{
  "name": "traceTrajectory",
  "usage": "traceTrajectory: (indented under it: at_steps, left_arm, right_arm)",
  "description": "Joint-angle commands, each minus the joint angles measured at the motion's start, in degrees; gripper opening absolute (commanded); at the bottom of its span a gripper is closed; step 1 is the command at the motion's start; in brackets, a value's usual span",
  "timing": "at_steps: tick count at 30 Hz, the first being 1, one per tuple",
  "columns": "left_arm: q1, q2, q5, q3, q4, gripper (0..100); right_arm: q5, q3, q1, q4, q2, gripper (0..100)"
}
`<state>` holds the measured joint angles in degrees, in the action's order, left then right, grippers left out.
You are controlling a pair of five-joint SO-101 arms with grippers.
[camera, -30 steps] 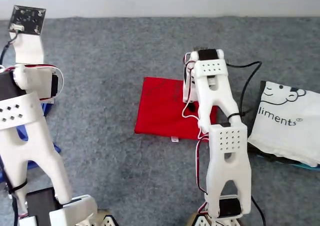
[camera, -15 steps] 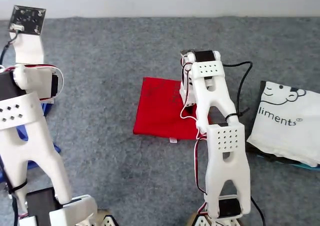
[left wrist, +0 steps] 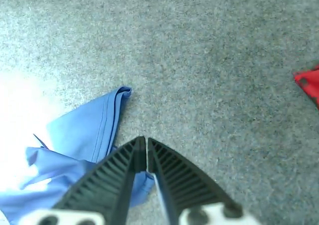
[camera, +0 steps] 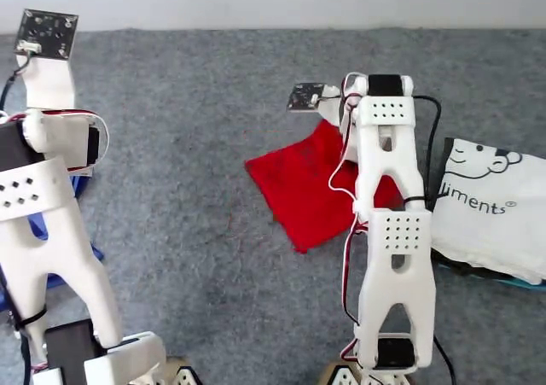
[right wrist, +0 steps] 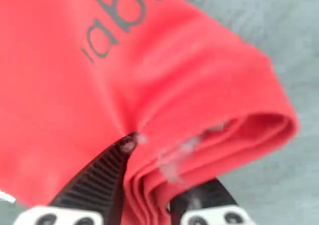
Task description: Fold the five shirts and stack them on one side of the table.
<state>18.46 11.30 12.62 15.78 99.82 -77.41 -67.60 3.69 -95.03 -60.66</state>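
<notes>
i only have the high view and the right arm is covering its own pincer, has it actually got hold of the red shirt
Observer: Yes. In the right wrist view the right pincer is clamped on the folded edge of the red shirt, with several layers between its jaws.
Operator: ok and the left pincer, open or shut
Observer: Shut, with nothing in it. The left pincer hangs by the edge of the blue shirt.
Operator: is the blue one folded yet
Observer: No. It lies rumpled on the grey mat, with one hemmed corner sticking out.
</notes>
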Motion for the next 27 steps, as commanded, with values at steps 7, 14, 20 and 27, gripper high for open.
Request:
traceTrajectory:
  at_steps: [7,14,20,27]
  left_arm:
    - [0.09,1.67,0.18,-0.04,0.44,1]
    - [0.0,1.67,0.18,-0.04,0.35,1]
    - [0.0,1.67,0.18,-0.04,0.26,1]
    - [0.0,1.58,0.18,-0.04,0.26,1]
  right_arm:
    - [-3.16,-11.43,1.89,7.96,-5.05,8.6]
    - [24.79,-21.8,2.15,7.34,-5.14,24.5]
    - [42.29,-28.13,2.68,2.59,-5.14,24.3]
    - [72.09,-28.84,6.37,-7.87,-1.98,24.5]
